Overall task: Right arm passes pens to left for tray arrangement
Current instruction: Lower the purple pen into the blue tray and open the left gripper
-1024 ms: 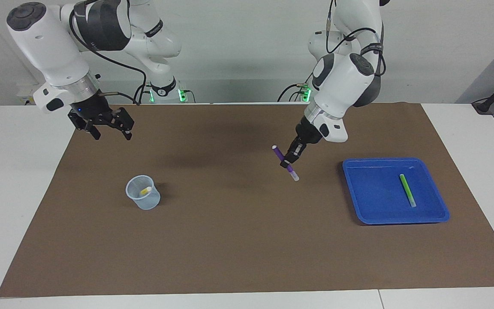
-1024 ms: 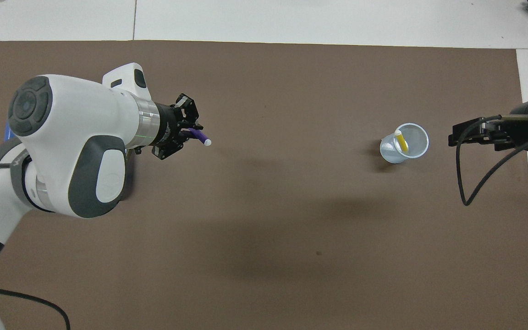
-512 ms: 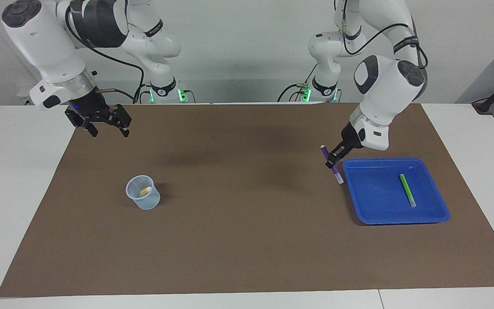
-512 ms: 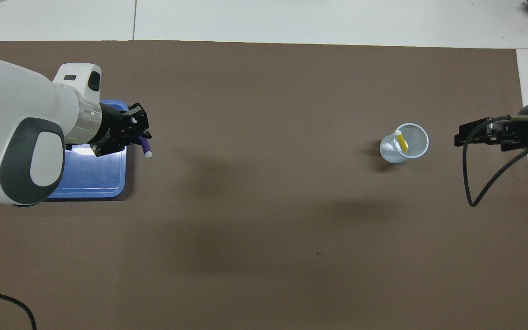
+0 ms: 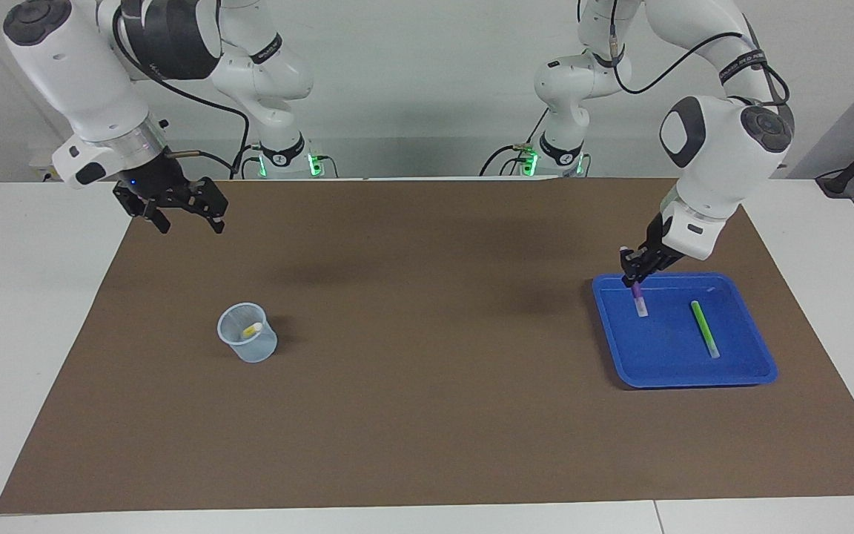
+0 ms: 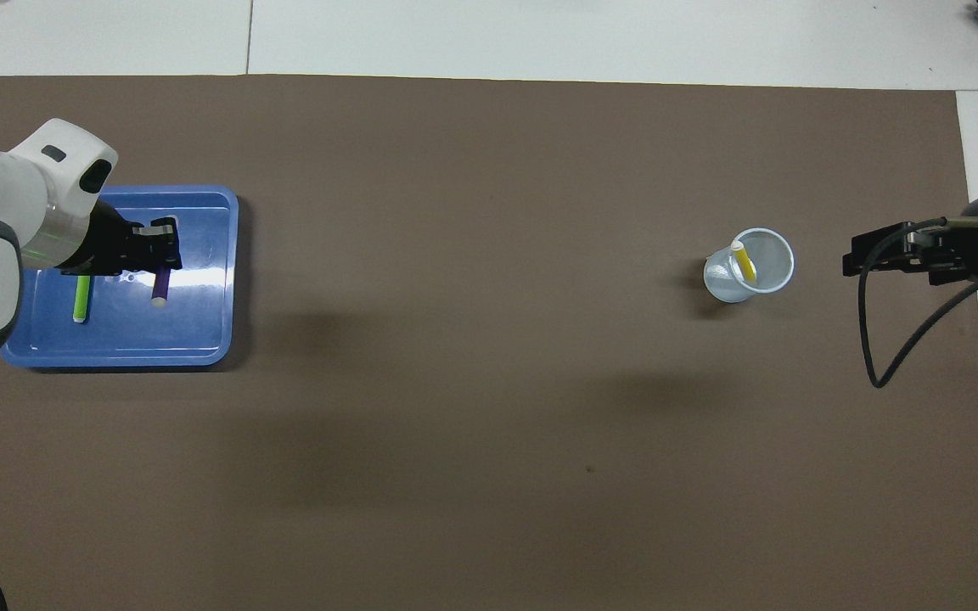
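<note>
The left gripper is pinched on the purple pen, holding it near its upper end over the tray; a second ago it hung over bare mat toward the middle of the table, and half a second ago it was just short of the tray's rim; it now carries the pen inside the rim, on the side nearer the table's middle. By my judgement the transfer is finished and only the lowering and release remain. The green pen already lies flat in the tray, beside the purple one and apart from it; the yellow pen stands leaning in the translucent cup toward the right arm's end, so one pass is left. The right gripper waits with fingers spread, raised over the mat's edge nearer the robots than the cup.

The facing view shows the purple pen tilted, its pale tip still well above the tray floor. The overhead view shows the two pens roughly parallel, which the facing view shows less plainly.
</note>
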Robot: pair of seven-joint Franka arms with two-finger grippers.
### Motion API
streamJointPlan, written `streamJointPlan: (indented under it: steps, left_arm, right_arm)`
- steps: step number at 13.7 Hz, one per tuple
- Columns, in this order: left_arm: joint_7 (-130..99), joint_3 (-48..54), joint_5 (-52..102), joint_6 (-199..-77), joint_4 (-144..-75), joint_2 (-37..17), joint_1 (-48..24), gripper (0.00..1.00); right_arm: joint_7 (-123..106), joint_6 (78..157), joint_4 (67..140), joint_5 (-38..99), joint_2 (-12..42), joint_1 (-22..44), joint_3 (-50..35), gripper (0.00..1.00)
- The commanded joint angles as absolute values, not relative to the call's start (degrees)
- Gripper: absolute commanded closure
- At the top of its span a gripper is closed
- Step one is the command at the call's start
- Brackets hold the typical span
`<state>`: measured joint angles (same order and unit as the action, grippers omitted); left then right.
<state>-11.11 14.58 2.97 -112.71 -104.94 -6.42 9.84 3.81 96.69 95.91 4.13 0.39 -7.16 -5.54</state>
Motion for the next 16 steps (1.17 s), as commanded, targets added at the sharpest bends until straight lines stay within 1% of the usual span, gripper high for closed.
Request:
streamJointPlan:
  steps: [1,4,7,11,13,16]
  left_arm:
    - [-1.96,15.03,-2.88,-113.46,-106.87,-5.45,12.55,1.0]
    - [3.77,15.03,-6.05,-116.52,-107.75,-6.06,14.23,1.0]
    - [4.3,15.03,-7.02,-125.39,-111.26,-6.33,17.22,1.0]
    - [4.92,15.03,-9.84,-131.74,-111.62,-12.47,18.98,1.0]
    - [4.83,15.03,-9.84,-132.8,-112.14,-14.06,19.07,1.0]
    - [4.92,15.03,-9.93,-138.23,-116.35,-15.38,20.38,1.0]
  right_arm:
    - [2.29,95.8,96.33,2.81,-0.53,-8.88,-6.24,0.0]
    - [2.29,95.71,96.77,2.9,-0.88,-8.53,-6.24,0.0]
    - [2.46,95.71,96.68,2.9,-0.88,-8.35,-6.33,0.0]
    - [2.72,95.8,96.94,2.9,-0.97,-8.26,-6.33,0.0]
    - [2.55,95.71,97.03,2.9,-0.97,-8.17,-6.33,0.0]
    - [2.64,95.71,97.03,2.9,-0.97,-8.09,-6.42,0.0]
